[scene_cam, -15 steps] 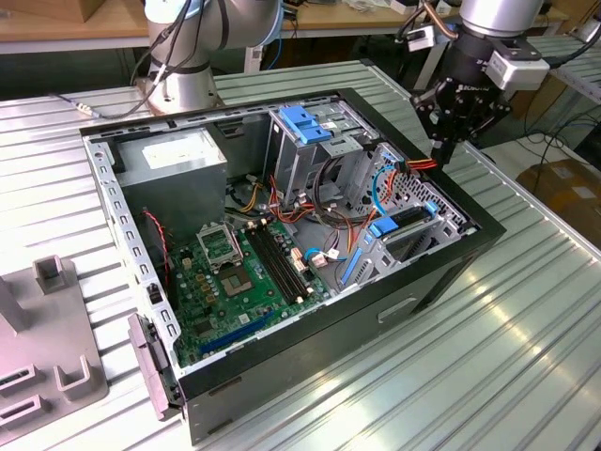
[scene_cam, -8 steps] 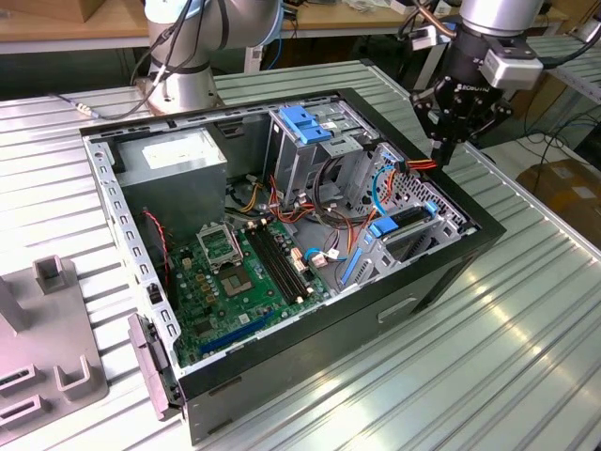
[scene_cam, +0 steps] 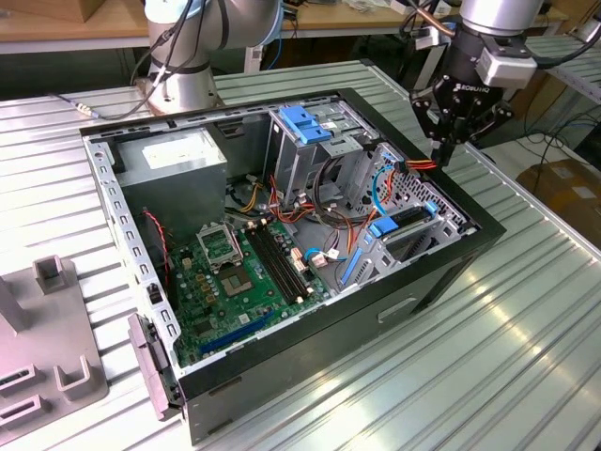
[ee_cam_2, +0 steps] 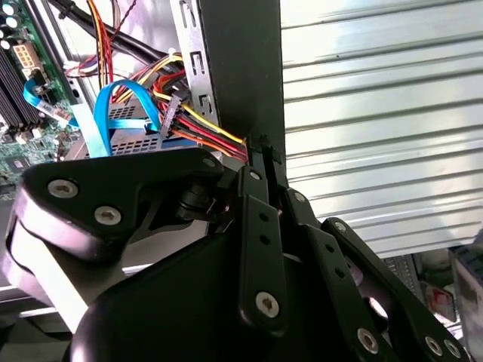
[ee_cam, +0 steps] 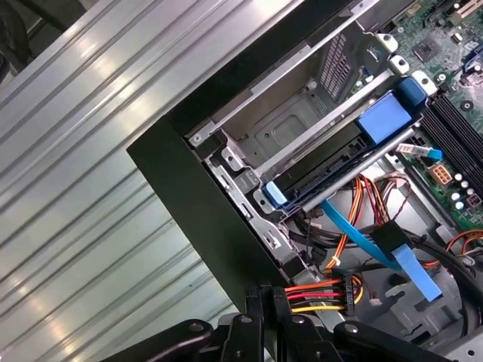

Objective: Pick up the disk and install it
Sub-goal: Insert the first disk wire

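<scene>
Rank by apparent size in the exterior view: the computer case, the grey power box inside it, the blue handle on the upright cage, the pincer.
1. computer case
2. power box
3. pincer
4. blue handle

The table [scene_cam: 526,348] is ribbed, shiny bare metal. The computer case [scene_cam: 310,362] has matt black outer walls and dull grey sheet-metal framing; its drive cage handle [scene_cam: 305,124] is glossy blue plastic.
</scene>
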`<action>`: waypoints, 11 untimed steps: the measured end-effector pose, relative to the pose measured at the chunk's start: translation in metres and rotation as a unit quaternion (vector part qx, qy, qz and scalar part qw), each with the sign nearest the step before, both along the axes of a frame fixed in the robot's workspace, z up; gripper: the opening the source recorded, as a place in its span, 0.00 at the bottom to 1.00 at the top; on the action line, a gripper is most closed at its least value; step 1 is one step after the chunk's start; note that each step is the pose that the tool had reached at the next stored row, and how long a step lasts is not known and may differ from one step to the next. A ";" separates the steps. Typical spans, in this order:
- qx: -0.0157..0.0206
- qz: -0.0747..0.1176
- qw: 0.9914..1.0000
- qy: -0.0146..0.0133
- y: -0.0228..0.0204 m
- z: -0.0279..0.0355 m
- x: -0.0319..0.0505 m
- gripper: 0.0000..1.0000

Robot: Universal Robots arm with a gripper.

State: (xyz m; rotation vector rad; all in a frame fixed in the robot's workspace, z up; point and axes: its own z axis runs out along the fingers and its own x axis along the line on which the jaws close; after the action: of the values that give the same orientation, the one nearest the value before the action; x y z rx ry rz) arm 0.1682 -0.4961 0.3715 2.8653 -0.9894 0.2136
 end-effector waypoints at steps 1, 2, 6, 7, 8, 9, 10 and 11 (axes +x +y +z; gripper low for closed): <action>0.000 -0.003 1.000 0.000 0.0000 0.0000 -0.0001 0.16; 0.000 -0.006 1.000 0.000 0.0001 -0.0001 -0.0005 0.16; 0.000 -0.009 1.000 0.000 -0.0002 -0.0001 -0.0141 0.16; 0.000 -0.009 1.000 0.000 -0.0002 -0.0001 -0.0162 0.16; 0.000 -0.009 1.000 0.000 -0.0002 -0.0001 -0.0180 0.16; 0.000 -0.010 1.000 0.000 -0.0002 -0.0002 -0.0201 0.16; 0.000 -0.015 1.000 0.000 -0.0003 -0.0003 -0.0204 0.16; 0.000 -0.022 1.000 0.000 -0.0002 -0.0004 -0.0205 0.16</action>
State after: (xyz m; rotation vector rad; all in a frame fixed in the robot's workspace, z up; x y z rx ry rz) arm 0.1477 -0.4964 0.3711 2.8407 -1.0504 0.2101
